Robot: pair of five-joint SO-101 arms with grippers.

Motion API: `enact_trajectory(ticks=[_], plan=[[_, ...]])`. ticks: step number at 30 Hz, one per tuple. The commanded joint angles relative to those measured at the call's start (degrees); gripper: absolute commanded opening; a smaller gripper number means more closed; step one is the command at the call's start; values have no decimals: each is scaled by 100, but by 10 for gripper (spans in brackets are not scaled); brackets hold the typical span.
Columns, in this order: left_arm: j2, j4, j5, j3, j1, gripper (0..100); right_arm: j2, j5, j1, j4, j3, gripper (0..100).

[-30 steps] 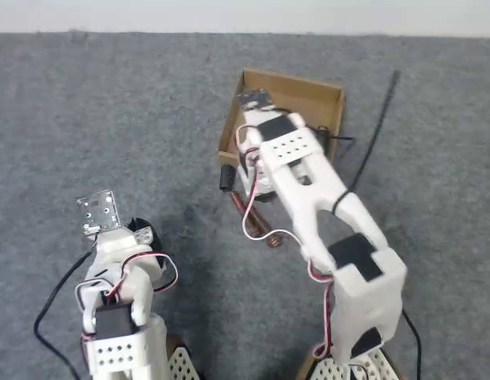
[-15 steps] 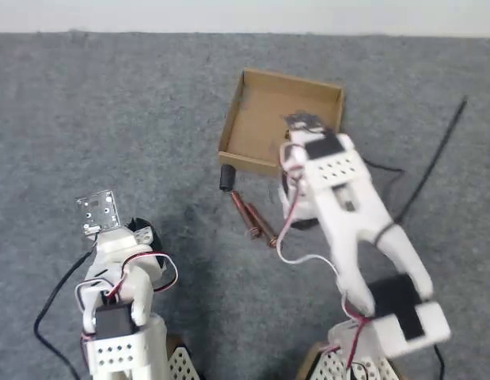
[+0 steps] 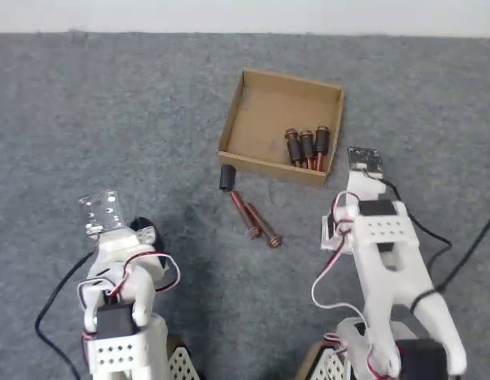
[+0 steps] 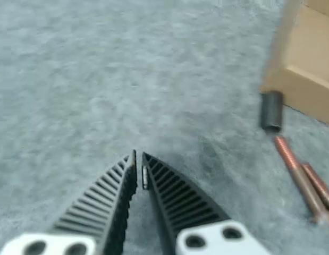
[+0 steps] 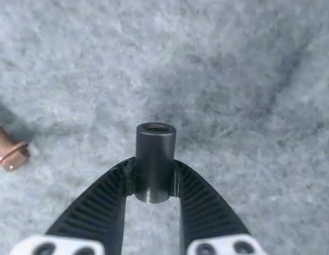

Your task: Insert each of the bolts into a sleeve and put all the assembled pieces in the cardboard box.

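Well left of the cardboard box (image 3: 267, 165) and nearer the arms' bases: the left gripper (image 4: 138, 157), low over the grey carpet (image 3: 110, 103). Fingers (image 4: 169, 186) drawn together to a hairline gap, nothing between them.

Just off the box's left near corner, all but touching the wall: a loose sleeve (image 3: 226, 177), black, lying on its side, open end turned away from the box.

Beyond that open end, slanting away from the box's near wall: two bare bolts (image 3: 245, 212), copper, side by side and very close together. Heads at the ends farther from the box; tip of the nearer one close to the loose sleeve's mouth.

Inside the box, tucked into its right near corner: three assembled pieces (image 3: 306, 146), each a copper bolt through a black sleeve. Laid parallel and packed tight, one end of each against the near wall.

Just right of the box's right near corner, stretching back toward the bases: the right arm (image 3: 383, 237). Right gripper (image 5: 153, 166) over the carpet, ribbed fingers (image 5: 201, 202) clamped on a second sleeve (image 5: 155, 146). Black as well, gripped at its lower half, open bore sticking out past the fingertips.
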Motion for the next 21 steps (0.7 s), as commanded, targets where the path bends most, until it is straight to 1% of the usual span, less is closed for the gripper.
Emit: enact_trajectory(ticks=[1, 5, 10, 14, 17, 19, 21], plan=[[-44, -158, 0, -66, 492, 11, -435, -9, 84, -321, 105, 7], [-35, -149, -26, -286, 642, 11, -365, -9, 92, -330, 105, 7], [-26, 211, -26, -1007, 651, 11, -242, -9, 48, -365, 105, 7], [-26, 668, -44, -1560, 651, 11, -242, -9, 48, -365, 97, 7], [0, 747, -44, -1824, 651, 11, -242, -9, 48, -365, 97, 7], [255, 730, -44, -2026, 651, 11, -242, -9, 48, -365, 97, 7], [809, 747, -44, -2369, 651, 11, -242, -9, 48, -365, 97, 7]])
